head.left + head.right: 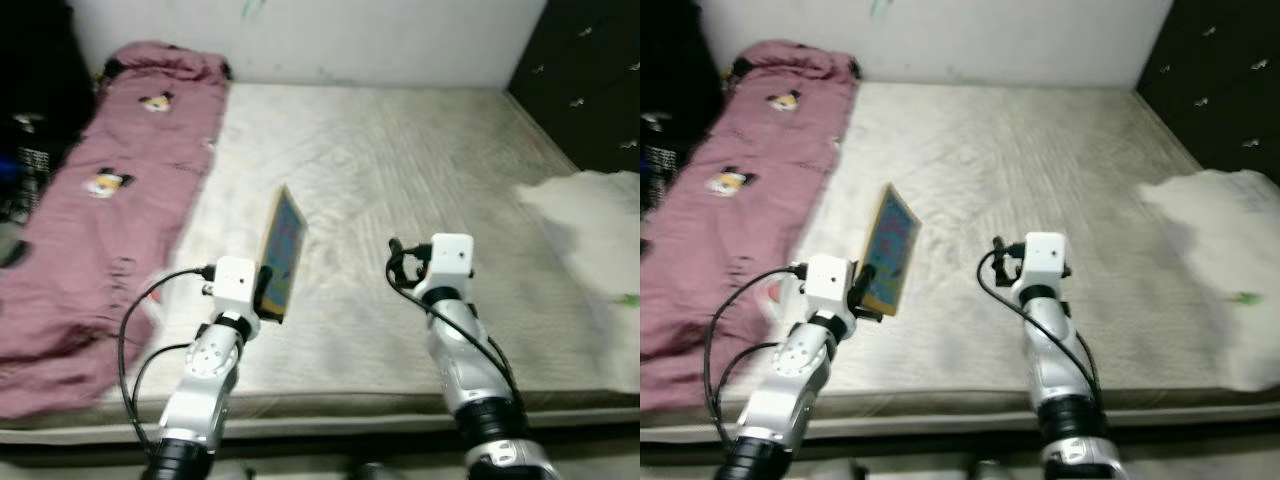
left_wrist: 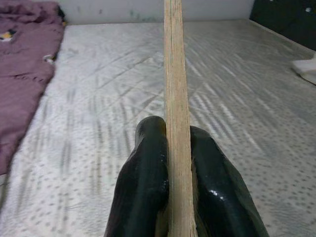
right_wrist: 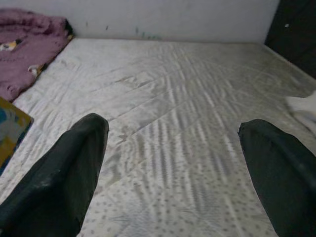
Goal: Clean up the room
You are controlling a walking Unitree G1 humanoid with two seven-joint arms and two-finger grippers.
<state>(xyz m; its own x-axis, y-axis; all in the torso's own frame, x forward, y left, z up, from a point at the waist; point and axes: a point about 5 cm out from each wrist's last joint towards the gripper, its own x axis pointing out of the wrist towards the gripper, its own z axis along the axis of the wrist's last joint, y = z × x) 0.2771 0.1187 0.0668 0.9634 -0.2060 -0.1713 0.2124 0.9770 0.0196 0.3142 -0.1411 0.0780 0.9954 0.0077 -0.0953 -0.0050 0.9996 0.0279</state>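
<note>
Left hand [image 2: 170,177] clenched on board [image 1: 283,250] edge, board upright above bed [image 1: 400,150], frame centre-left, long axis pointing up and away from hand. Right hand [image 3: 173,148] released, nothing in it, beside board to frame right. Left arm already has it.
</note>
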